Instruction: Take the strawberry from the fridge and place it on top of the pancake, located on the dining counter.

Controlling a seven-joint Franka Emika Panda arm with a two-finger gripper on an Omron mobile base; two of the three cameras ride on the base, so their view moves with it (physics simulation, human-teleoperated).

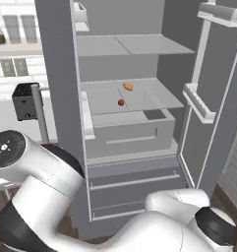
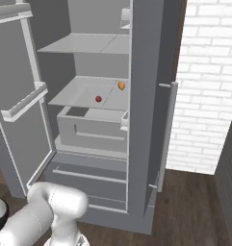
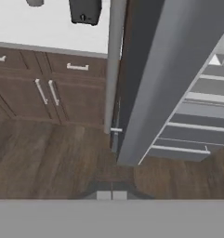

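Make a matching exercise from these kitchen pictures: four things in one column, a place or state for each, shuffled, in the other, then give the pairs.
1. strawberry
2. orange-tan food item
3. fridge
4. pincer

A. shut, low over the wooden floor
B. near the front of the middle shelf
C. both doors swung open
D. farther back on the middle shelf

Pairs: 1-B, 2-D, 3-C, 4-A

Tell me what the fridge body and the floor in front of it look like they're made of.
Fridge: likely painted metal or plastic, matte grey, flat with no glare. Floor: dark brown wood planks, showing grain streaks and plank seams.
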